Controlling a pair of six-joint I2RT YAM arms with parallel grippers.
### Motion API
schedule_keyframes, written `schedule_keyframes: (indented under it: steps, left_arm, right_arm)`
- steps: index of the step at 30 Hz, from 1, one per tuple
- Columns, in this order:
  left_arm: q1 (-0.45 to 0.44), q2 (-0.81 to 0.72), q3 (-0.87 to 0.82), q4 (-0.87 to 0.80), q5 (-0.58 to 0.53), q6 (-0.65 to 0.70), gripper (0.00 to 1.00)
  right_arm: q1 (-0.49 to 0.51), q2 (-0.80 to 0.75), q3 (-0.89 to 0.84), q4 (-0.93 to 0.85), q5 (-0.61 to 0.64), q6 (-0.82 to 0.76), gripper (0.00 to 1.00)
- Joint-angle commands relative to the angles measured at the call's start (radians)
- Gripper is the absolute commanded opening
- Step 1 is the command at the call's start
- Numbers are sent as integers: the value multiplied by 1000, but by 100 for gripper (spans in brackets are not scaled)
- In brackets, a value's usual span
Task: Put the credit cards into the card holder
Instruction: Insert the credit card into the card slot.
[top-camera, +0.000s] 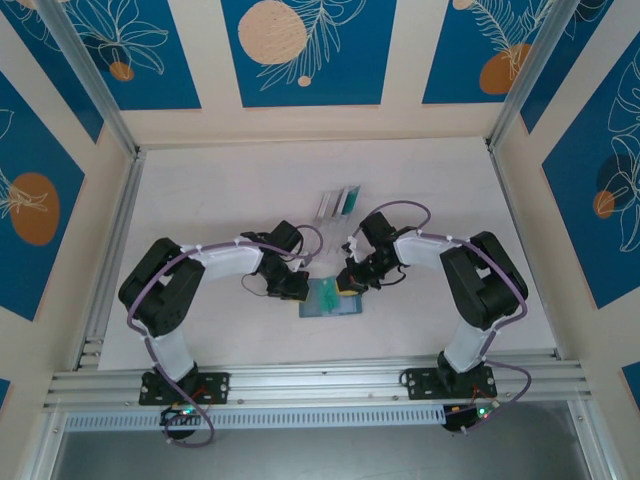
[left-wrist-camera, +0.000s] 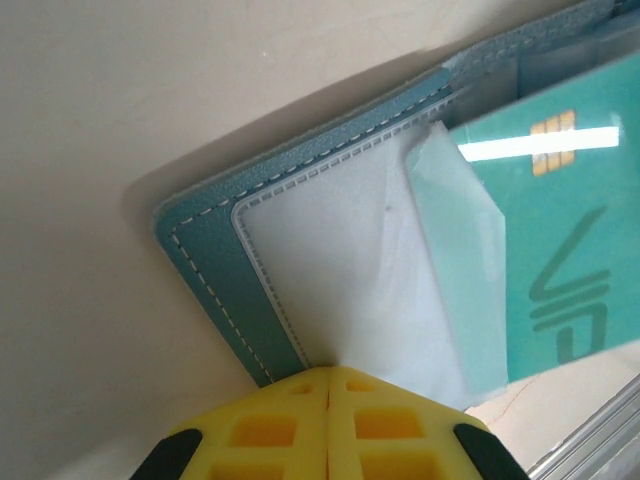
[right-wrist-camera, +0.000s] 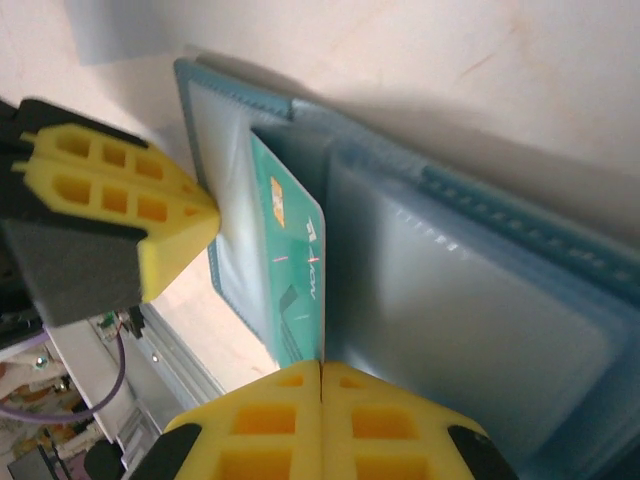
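Right claw (right-wrist-camera: 320, 380) shut on stiff, slick credit card (right-wrist-camera: 295, 250) at its near edge; left claw (left-wrist-camera: 330, 385) pinches shut the card holder (left-wrist-camera: 215, 285) by its floppy pocket

Both arms bend inward, left gripper (top-camera: 293, 285) and right gripper (top-camera: 352, 283) clamped, tips near.

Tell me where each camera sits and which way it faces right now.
Top external: above and behind the bases, looking down at the table; both arms, left hand, right hand and card holder show.
Left wrist: on the left arm, looking past its shut hand at the open card holder and credit card.
Right wrist: on the right arm, looking along its hand shut on the credit card; left hand at left.
Both wrist views share holder and card.
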Motion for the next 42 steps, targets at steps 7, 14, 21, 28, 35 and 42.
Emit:
schedule_keyframes:
  steps: [7, 14, 21, 28, 35, 42]
  left_arm:
    - [25, 42, -51, -63, -132, 17, 6]
    - [25, 38, -57, -59, -131, 11, 6]
    - [25, 27, -60, -49, -116, -1, 6]
    - [25, -19, -76, -4, -33, -28, 7]
    - [95, -115, -143, 81, 78, -83, 12]
    - [119, -144, -170, 106, 93, -87, 9]
  right_arm:
    - [18, 8, -11, 54, 6, 65, 0]
    - [60, 6, -27, 91, -11, 102, 0]
    - [84, 1, -40, 100, -3, 126, 0]
    - [106, 30, -48, 152, 22, 179, 0]
    - [91, 28, -62, 141, 50, 180, 0]
    - [92, 22, -57, 120, 63, 170, 0]
